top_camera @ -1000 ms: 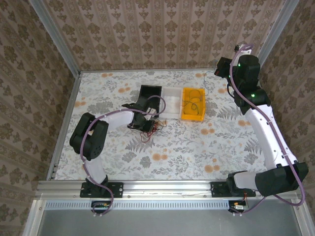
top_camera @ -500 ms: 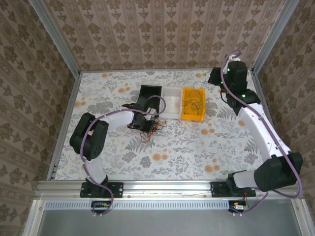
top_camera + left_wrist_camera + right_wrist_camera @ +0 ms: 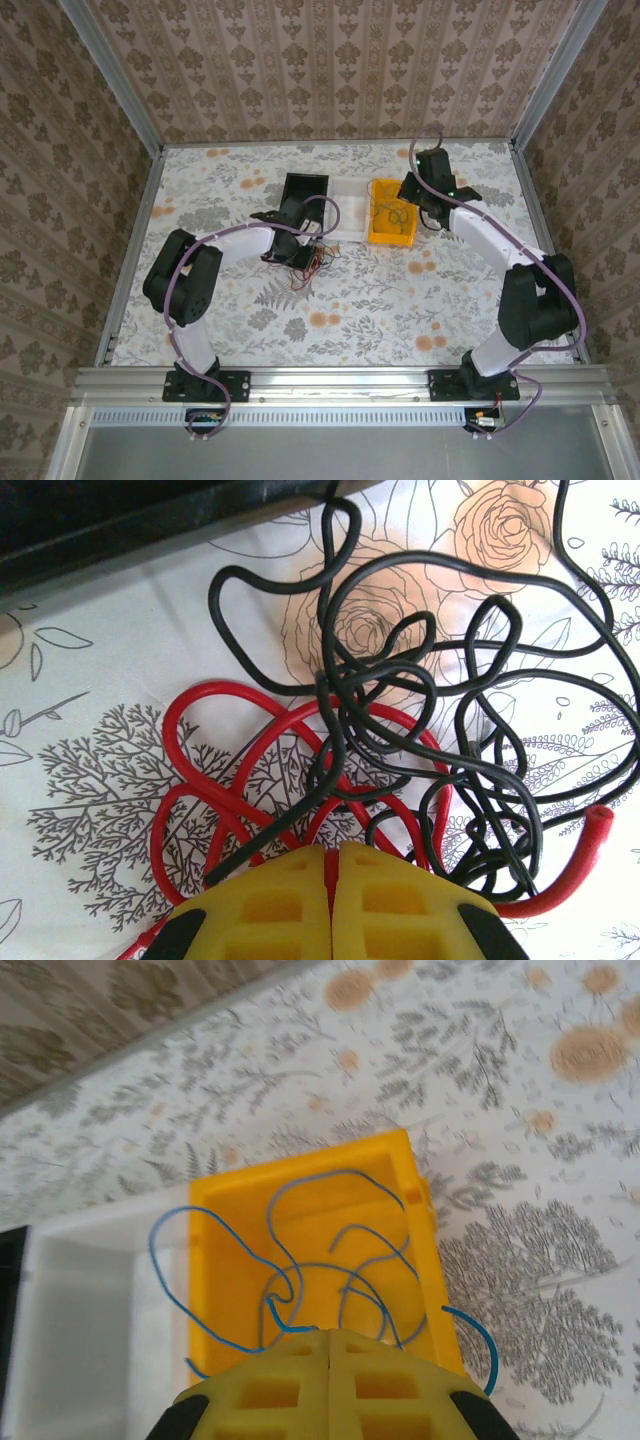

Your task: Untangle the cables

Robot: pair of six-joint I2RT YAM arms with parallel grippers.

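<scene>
Nothing legible from my side. No text, label, brand mark, number or sign I can read on anything in frame.
</scene>
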